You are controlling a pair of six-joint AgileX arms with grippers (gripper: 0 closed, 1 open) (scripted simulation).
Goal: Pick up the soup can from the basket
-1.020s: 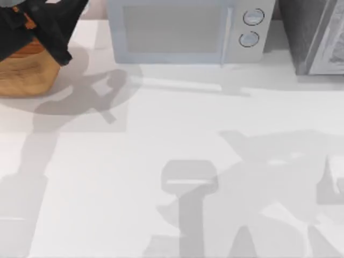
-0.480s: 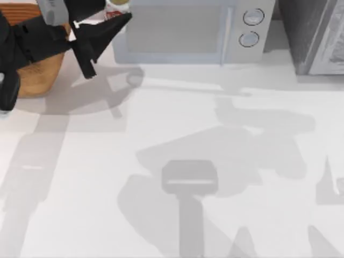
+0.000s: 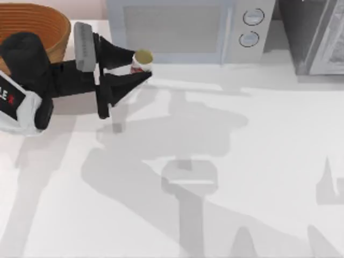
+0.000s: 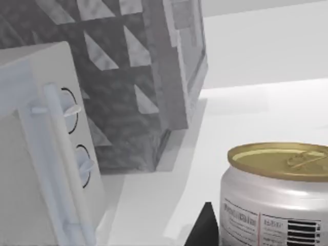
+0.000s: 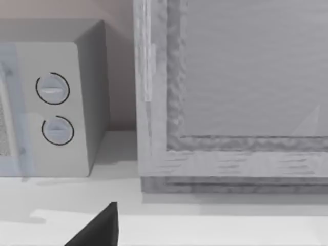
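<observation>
One arm does the work here: your left gripper (image 3: 141, 69) is clamped on the soup can (image 3: 141, 61), with one dark finger on each side of the label, and the can stands upright with its dull gold lid up. It is already out of the basket (image 3: 37, 24) and hangs over the white table (image 3: 226, 161), just in front of the microwave (image 3: 183, 29). From the basket the can lies at about four o'clock, and from the wrist it lies at three o'clock, right at the tips. In the left wrist view the soup can (image 4: 274, 197) sits very near the camera, and one fingertip (image 4: 205, 225) shows beside its wall. To finish the step well, I think you should hold the squeeze firm and even, keep the can level, and carry it slowly, because a smooth metal wall may slip. Mind also the microwave door, which is close at twelve o'clock of the can. For your right gripper (image 5: 97, 228), at the table's right side facing the microwave and a grey cabinet (image 5: 230, 92), I cannot tell the state.
</observation>
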